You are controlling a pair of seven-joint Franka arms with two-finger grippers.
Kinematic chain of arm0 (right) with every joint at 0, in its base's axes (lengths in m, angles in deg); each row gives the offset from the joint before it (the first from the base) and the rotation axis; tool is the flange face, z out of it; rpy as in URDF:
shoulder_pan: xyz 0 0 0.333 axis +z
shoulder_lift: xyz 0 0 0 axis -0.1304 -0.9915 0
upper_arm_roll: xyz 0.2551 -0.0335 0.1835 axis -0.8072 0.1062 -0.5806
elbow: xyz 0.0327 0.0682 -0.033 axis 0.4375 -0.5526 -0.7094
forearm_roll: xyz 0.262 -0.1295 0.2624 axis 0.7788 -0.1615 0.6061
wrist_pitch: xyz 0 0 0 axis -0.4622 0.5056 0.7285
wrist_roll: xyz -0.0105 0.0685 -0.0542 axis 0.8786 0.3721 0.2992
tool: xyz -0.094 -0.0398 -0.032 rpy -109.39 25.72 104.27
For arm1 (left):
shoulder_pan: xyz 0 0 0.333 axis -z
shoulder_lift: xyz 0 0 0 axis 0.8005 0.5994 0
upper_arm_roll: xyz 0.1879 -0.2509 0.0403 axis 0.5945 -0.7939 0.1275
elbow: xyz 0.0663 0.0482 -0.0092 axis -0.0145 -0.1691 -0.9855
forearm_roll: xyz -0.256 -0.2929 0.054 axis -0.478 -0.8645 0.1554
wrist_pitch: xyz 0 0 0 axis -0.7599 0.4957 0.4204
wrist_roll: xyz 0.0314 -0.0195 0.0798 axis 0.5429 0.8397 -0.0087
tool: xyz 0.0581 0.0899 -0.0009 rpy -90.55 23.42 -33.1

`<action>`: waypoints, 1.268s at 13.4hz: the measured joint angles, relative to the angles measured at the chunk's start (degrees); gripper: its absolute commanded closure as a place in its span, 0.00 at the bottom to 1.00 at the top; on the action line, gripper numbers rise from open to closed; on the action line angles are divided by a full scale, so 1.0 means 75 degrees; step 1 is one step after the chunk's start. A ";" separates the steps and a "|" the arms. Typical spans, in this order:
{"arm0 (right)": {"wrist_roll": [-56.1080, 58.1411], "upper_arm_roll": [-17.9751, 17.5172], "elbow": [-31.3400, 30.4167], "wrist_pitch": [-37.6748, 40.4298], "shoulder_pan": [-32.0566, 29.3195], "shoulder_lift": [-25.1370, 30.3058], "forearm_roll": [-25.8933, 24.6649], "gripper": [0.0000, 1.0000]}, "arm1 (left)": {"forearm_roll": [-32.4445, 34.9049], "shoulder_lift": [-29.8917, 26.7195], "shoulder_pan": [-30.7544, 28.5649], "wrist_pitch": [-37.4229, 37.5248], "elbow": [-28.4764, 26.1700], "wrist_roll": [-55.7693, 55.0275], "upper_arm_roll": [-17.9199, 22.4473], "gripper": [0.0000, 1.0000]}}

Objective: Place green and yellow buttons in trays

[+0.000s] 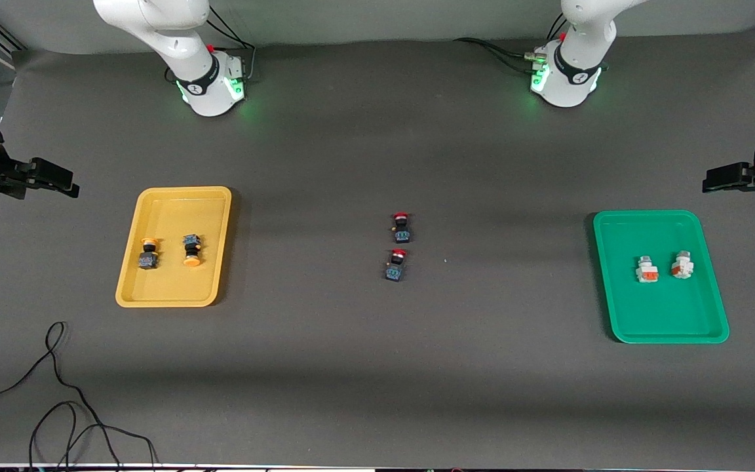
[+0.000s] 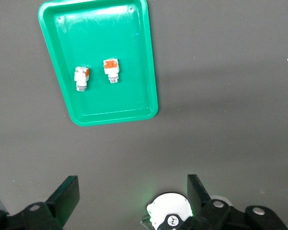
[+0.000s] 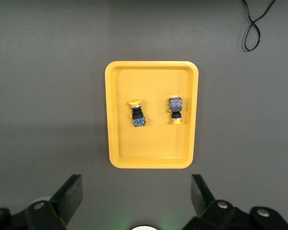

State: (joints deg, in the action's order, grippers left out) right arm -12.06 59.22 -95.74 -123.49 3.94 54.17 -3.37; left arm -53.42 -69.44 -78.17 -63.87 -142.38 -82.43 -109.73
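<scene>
Looks to me like the sorting part is basically done here. The yellow tray (image 1: 174,196), toward the right arm's end of the table, has both yellow-capped buttons (image 1: 149,254) lying in it side by side, apart from each other. The green tray (image 1: 659,334), toward the left arm's end, holds the two white-bodied buttons (image 1: 646,269), also side by side and not touching.

Both arms are pulled out wide and seem to be waiting. The right tool (image 3: 137,196) hangs high above the yellow tray with its fingers spread wide and nothing between them. The left tool (image 2: 133,196) is the same story above the table just beside the green tray: wide open, empty.

The only things left loose on the table (image 1: 377,367) are two red-capped switches (image 1: 401,226) in the middle, one a bit nearer the front camera than the other. Those aren't green or yellow, so my guess is they stay put.

So the next move probably calls for nothing more than the arms parking themselves. If anything needs checking, it's just that all four buttons sit fully inside the rims, and from here they do.
</scene>
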 measured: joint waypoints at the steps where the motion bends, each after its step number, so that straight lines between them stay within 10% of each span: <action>1: -0.0005 -0.0007 0.0000 0.0000 0.0000 0.0004 0.0000 0.00 | 0.0000 0.0000 0.0005 0.0091 0.0000 0.0000 0.0000 0.00; 5: -0.0025 -0.0008 0.0026 -0.0010 0.0000 0.0010 0.0000 0.00 | -0.0003 -0.0007 0.0308 0.0228 0.0002 0.0000 0.0244 0.00; 10: -0.0044 -0.0008 0.0083 -0.0027 0.0001 0.0022 0.0001 0.00 | -0.0241 -0.0211 0.2352 0.0195 -0.0050 0.0000 0.2381 0.00; 17: -0.0045 -0.0018 0.0084 -0.0028 0.0003 0.0018 0.0001 0.00 | -0.0402 -0.2541 0.2883 -0.2489 -0.3514 -0.0102 0.2645 0.00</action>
State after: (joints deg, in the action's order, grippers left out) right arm -12.39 59.09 -95.10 -123.70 3.96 54.30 -3.36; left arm -56.43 -88.50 -56.55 -82.54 -168.74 -83.20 -89.89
